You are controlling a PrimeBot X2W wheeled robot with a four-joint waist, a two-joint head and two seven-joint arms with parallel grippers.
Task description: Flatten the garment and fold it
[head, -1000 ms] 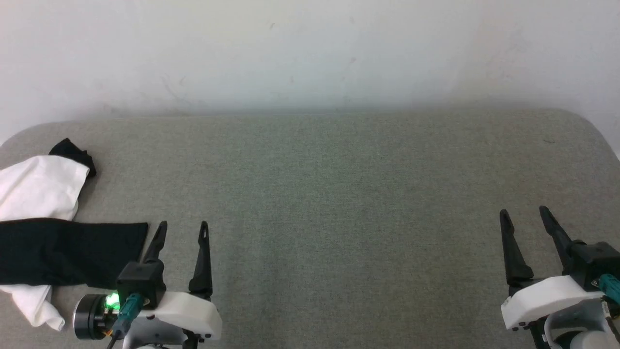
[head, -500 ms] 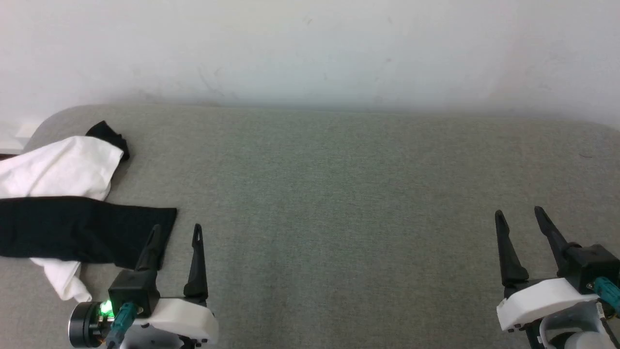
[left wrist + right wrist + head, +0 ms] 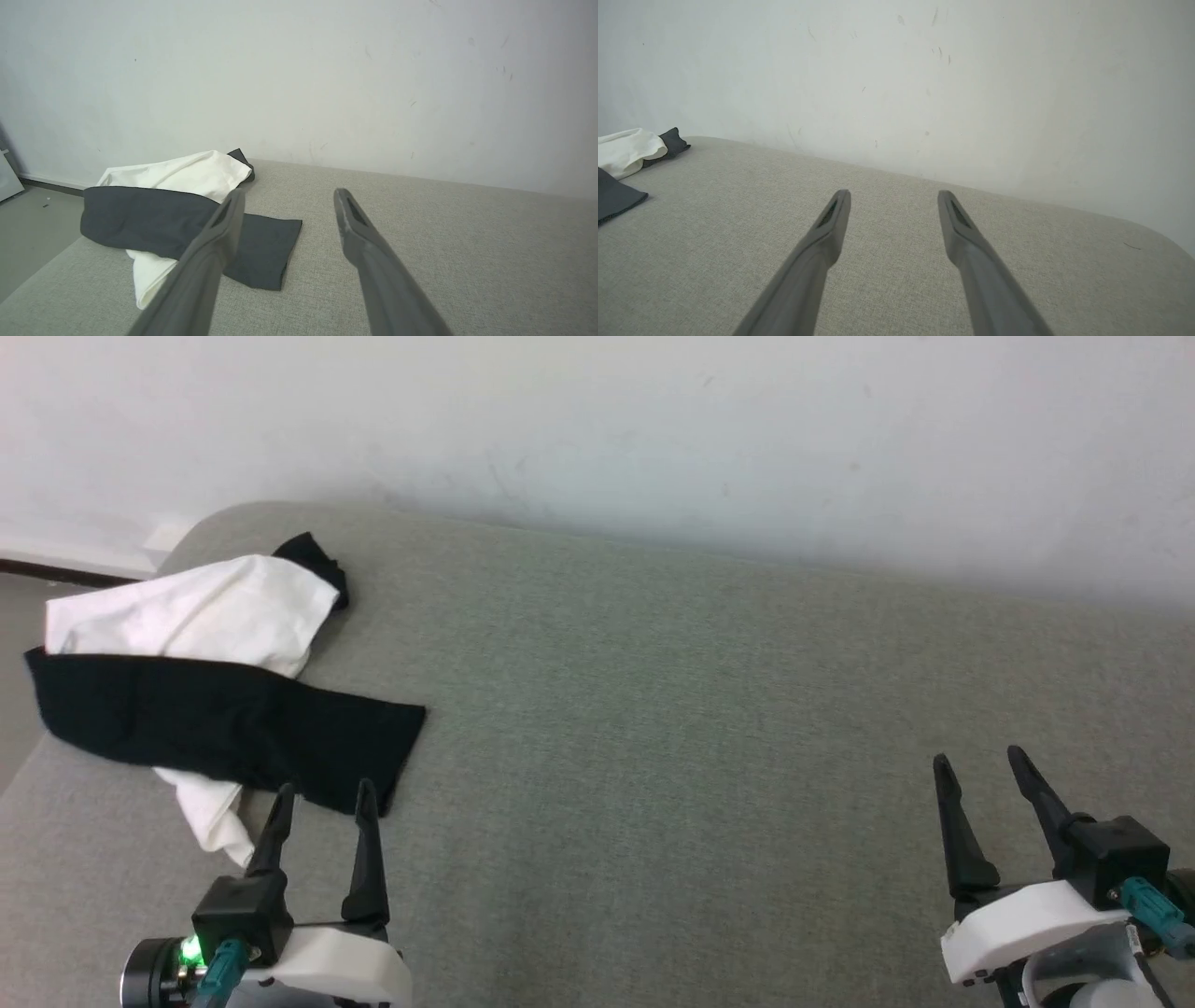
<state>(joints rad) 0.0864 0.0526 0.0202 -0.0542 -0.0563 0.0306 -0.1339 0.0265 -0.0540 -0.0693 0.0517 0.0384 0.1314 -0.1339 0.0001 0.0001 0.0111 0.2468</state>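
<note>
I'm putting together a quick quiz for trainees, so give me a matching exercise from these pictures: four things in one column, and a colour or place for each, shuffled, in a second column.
Column one
1. shirt sleeve
2. shirt body
3. left gripper
4. right gripper

Column two
A. open, over the bare grey surface, far from the shirt
B. white, crumpled near the far left corner
C. black, lying across the white cloth
D. open, close by the shirt

Pairs: 1-C, 2-B, 3-D, 4-A

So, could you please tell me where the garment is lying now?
In the head view the garment lies crumpled at the far left end of the grey cushioned surface, just ahead of the open left gripper.
</note>
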